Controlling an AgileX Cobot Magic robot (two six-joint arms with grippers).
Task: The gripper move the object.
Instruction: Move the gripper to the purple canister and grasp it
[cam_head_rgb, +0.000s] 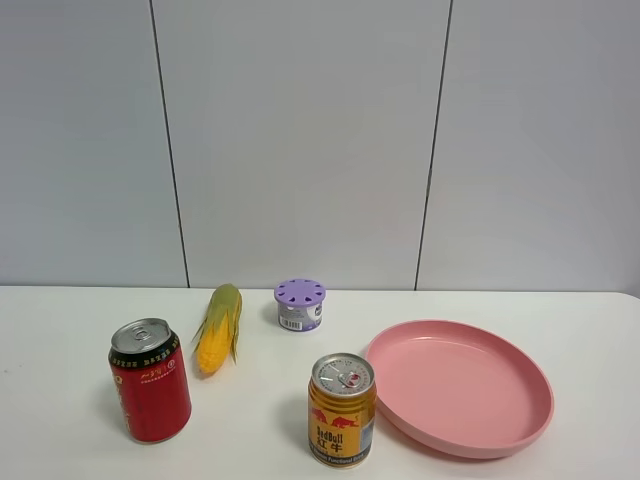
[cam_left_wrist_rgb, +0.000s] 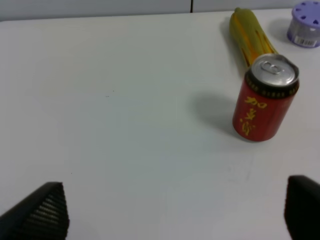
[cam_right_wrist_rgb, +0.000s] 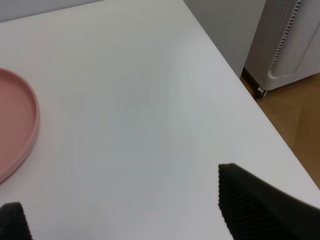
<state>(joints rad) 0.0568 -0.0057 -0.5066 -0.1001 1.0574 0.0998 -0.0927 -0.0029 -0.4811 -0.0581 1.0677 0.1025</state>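
The object, a small squat round container with a purple holed lid, stands upright near the back of the white table, between the corn and the pink plate. It also shows at the edge of the left wrist view. Neither gripper shows in the exterior high view. My left gripper is open and empty over bare table, well short of the red can. My right gripper is open and empty over bare table beside the plate's rim, near the table's right edge.
A red can stands front left, a corn cob lies behind it, a gold Red Bull can stands front centre, and a pink plate lies right. A white appliance stands on the floor off the table edge.
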